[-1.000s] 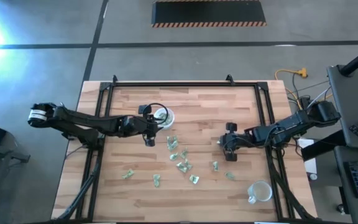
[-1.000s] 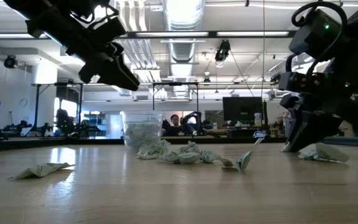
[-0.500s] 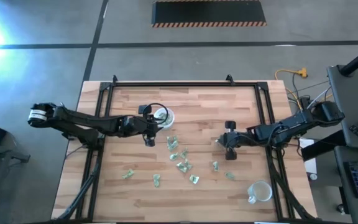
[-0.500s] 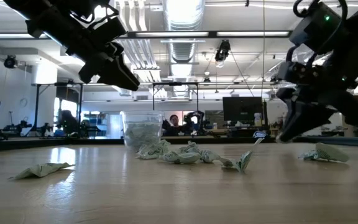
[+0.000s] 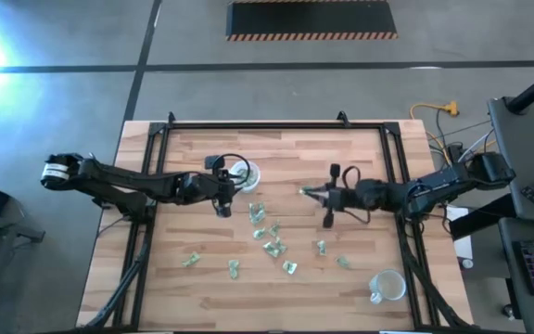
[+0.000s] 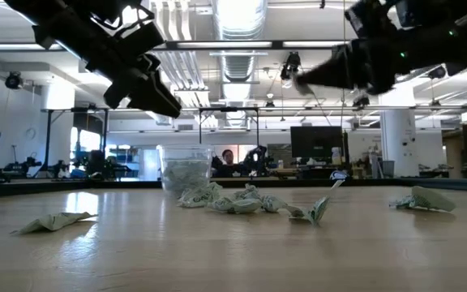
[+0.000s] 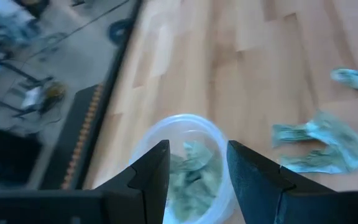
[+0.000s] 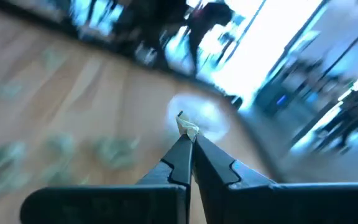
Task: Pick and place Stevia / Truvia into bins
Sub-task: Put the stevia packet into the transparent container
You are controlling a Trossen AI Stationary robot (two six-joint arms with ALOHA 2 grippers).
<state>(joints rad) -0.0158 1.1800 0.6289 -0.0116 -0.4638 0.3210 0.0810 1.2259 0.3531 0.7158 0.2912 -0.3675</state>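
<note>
At centre frame of the high view, the right claw (image 5: pixel 306 193) is pinched shut on 1 sachet (image 8: pixel 187 129), lifted off the surface (image 5: pixel 295 148). The left claw (image 7: pixel 194 163) hangs open over a part-filled bin (image 5: pixel 242 173), roughly 10 loose sachets (image 5: pixel 272 239) remain, and a second bin (image 5: pixel 387 286) waits at lower right.

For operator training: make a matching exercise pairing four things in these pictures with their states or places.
Things:
1. Right dark two-finger pincer
2. Left dark two-finger pincer
3. Round translucent plastic cup beside the left arm
4. Round translucent plastic cup at the table's near right corner

States:
A. open, above a cup
B. holds several sachets
C. shut on a pale green paper sachet
D. looks empty

Pairs: 1-C, 2-A, 3-B, 4-D
</note>
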